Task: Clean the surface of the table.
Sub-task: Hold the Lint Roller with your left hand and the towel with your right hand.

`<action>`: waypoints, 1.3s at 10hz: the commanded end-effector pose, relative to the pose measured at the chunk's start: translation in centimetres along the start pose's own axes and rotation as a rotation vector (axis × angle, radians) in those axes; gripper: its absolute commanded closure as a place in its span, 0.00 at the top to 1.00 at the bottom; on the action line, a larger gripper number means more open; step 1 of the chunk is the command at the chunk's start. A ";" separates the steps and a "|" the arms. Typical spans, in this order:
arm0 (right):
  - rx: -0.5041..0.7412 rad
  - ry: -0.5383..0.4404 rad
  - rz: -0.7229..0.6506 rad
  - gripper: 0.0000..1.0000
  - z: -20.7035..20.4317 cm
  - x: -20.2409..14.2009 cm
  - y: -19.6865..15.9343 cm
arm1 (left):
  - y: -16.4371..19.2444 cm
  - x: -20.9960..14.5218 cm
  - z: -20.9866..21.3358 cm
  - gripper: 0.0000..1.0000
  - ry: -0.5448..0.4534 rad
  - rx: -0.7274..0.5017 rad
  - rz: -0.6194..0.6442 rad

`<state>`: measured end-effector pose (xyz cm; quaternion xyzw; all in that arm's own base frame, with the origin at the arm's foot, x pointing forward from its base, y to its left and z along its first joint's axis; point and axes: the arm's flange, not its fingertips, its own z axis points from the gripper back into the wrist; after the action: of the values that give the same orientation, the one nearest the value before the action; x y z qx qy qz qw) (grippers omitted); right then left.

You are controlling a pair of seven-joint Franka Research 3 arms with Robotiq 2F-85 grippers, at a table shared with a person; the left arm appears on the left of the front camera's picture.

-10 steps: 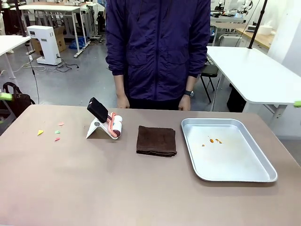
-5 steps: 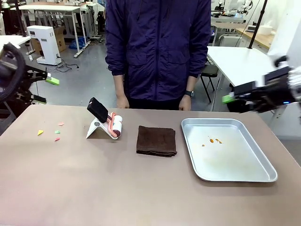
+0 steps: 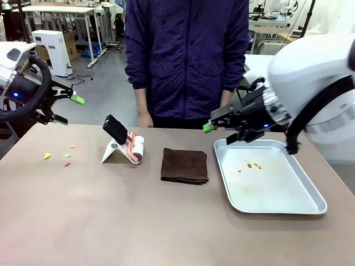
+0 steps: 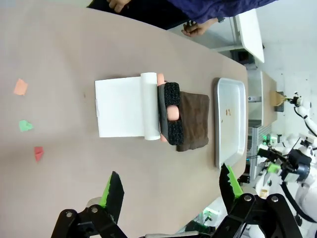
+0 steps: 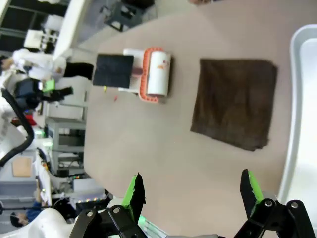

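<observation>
You are bringing the left hand (image 3: 69, 110) and right hand (image 3: 219, 133) in toward the worktop (image 3: 138, 221), both released and empty; cleaning is only starting.

Bright, even room light. Soft small shadows lie on the big smooth brown table (image 3: 111, 221). Wrist pictures bend at edges.

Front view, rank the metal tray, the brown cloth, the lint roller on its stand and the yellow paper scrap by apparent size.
1. metal tray
2. brown cloth and lint roller on its stand, about alike; no firm order
3. yellow paper scrap
</observation>
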<state>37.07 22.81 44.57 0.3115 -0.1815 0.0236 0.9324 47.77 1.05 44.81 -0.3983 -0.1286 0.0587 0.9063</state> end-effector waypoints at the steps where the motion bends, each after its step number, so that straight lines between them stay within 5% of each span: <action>1: -0.096 0.017 0.001 1.00 -2.4 -0.5 1.2 | -1.1 0.6 -1.1 1.00 0.005 -0.002 0.023; 5: -0.097 0.074 0.019 1.00 -4.0 -1.7 0.2 | -1.6 0.7 -2.9 1.00 0.094 0.012 0.043; 9: -0.101 0.086 0.021 1.00 -4.2 -1.6 -0.1 | -1.0 0.3 -3.0 1.00 0.053 -0.003 0.025; 11: -0.148 0.229 -0.004 1.00 -7.2 2.2 0.6 | -1.8 2.3 -4.9 1.00 0.076 -0.008 0.064; 13: -0.240 0.269 -0.045 1.00 -10.5 4.4 0.6 | -2.0 3.4 -6.1 1.00 0.099 0.008 0.095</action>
<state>42.03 27.10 37.90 0.2222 -0.0713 0.0383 0.9716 51.65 -3.47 42.46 -0.4038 -0.0752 0.0694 0.9091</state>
